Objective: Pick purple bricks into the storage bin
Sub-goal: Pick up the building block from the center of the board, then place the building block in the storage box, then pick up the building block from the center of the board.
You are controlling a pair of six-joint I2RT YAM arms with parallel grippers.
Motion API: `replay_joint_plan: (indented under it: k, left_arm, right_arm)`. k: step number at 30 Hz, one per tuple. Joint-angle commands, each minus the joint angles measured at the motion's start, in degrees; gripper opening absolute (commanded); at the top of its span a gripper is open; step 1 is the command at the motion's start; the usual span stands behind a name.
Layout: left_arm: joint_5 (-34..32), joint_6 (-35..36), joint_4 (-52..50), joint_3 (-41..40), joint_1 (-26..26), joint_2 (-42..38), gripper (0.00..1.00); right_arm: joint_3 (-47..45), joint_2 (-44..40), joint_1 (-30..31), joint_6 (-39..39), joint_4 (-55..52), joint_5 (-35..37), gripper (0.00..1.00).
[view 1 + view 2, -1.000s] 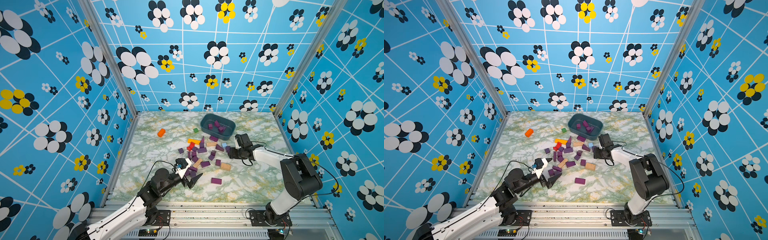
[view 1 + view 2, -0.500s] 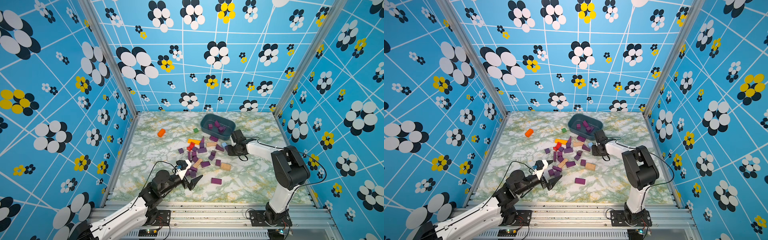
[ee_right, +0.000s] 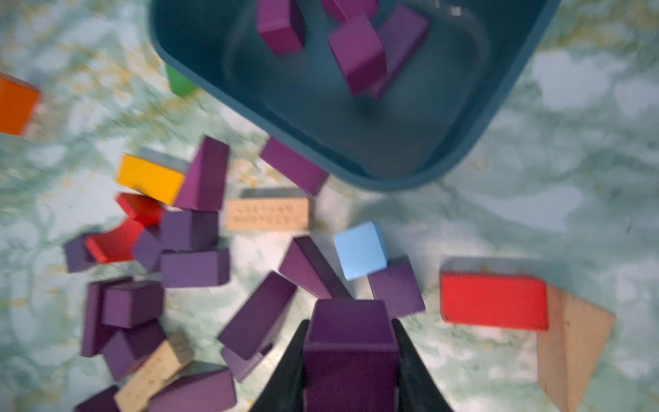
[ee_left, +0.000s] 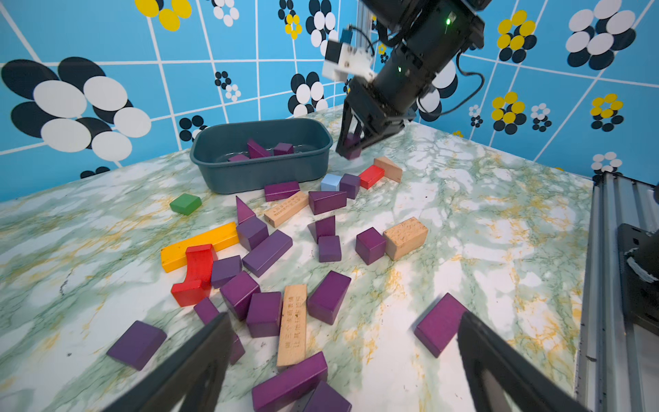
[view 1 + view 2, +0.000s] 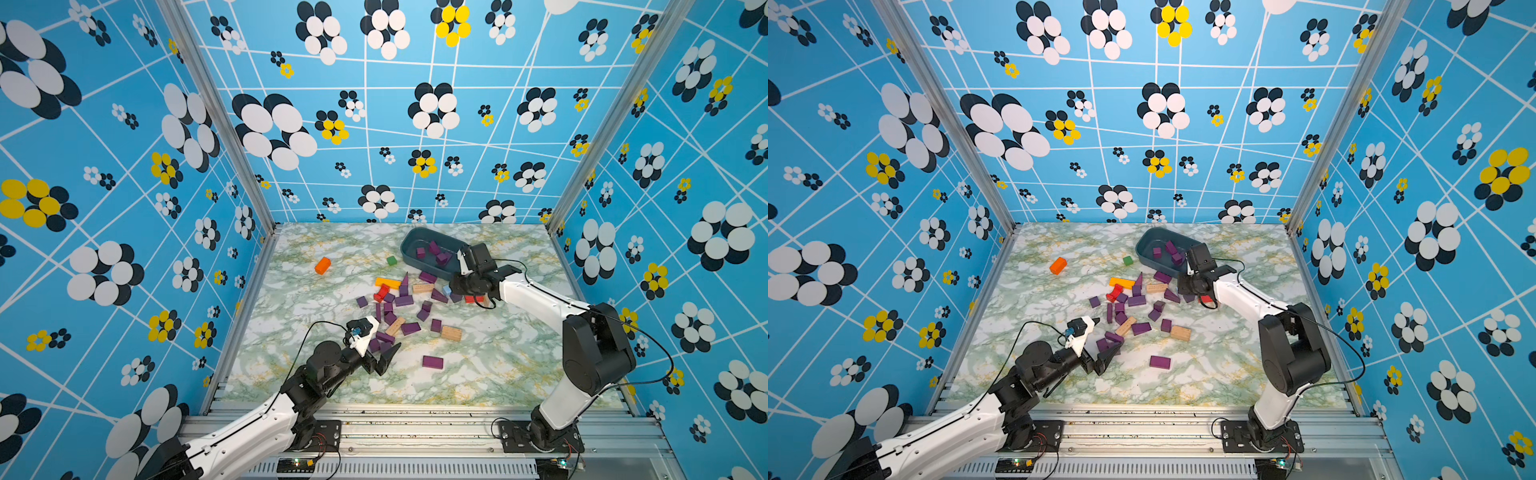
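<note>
— How far along are you getting?
— Barely started. Your right claw (image 4: 351,152) is gripping a dark-purple wooden cube (image 3: 351,356) beside the dark teal plastic storage bin (image 4: 264,171), which is holding a few purple bricks (image 4: 256,149). Your left claw (image 4: 340,324) is gaping empty, and most are lying loose on the marbled table (image 4: 463,199).

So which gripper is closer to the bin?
Right. The right gripper, shut on a purple brick, is just beside the bin; the left gripper is open, much farther, past the scattered blocks.
</note>
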Motion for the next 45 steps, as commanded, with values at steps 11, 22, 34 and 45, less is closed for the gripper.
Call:
replay_joint_plan:
  k: [11, 22, 34, 45]
  left_arm:
    - [-5.34, -0.97, 2.93, -0.91, -0.21, 2.49, 0.99]
    - [-10.55, -1.76, 0.72, -0.35, -0.21, 2.60, 1.00]
    - [-19.92, -14.17, -13.84, 8.60, 4.18, 10.49, 0.99]
    - [-11.16, -17.68, -22.06, 23.64, 9.44, 28.32, 0.89]
  right_arm:
    - [25.53, 19.88, -6.68, 4.06, -3.50, -0.51, 0.40]
    - [16.65, 6.47, -7.12, -0.62, -4.97, -1.69, 0.68]
    - [-21.46, -24.37, -5.58, 4.86, 4.66, -7.75, 0.68]
    - [-40.47, -34.85, -5.05, 9.48, 23.41, -30.17, 0.69]
